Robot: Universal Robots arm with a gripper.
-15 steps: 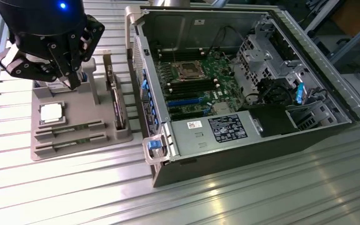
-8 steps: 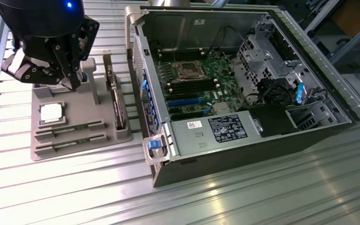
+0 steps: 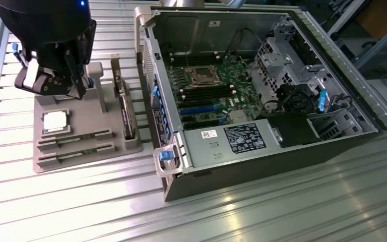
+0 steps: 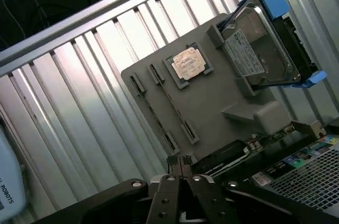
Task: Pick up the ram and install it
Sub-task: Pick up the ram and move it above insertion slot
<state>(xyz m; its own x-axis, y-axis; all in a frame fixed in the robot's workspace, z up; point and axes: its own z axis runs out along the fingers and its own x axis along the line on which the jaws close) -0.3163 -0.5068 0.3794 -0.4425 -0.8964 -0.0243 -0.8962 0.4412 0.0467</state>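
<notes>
ram (image 3: 72, 137) set in a long slot near one edge of the gray tray (image 3: 86, 157), silver chip (image 3: 56, 121) just beside, gripper (image 4: 180, 161) above the tray, fingers pressed together, holding nothing, open computer case (image 3: 247, 101) close by, bare table (image 3: 79, 206) past the tray's edge

The matte black pincer (image 4: 180, 161) has two slim flat fingers (image 4: 174, 164) carried on angular black linkage bars (image 4: 111, 195), each joint fixed with a round silver pin (image 4: 136, 184). In the exterior view, the pincer sits directly below a bulky rounded black arm casing (image 3: 46, 25) with a small blue light (image 3: 80, 4). Off to one side of the pincer, a pale rounded cover (image 4: 8, 181) bears the dark lettering "ROBOTS".
</notes>
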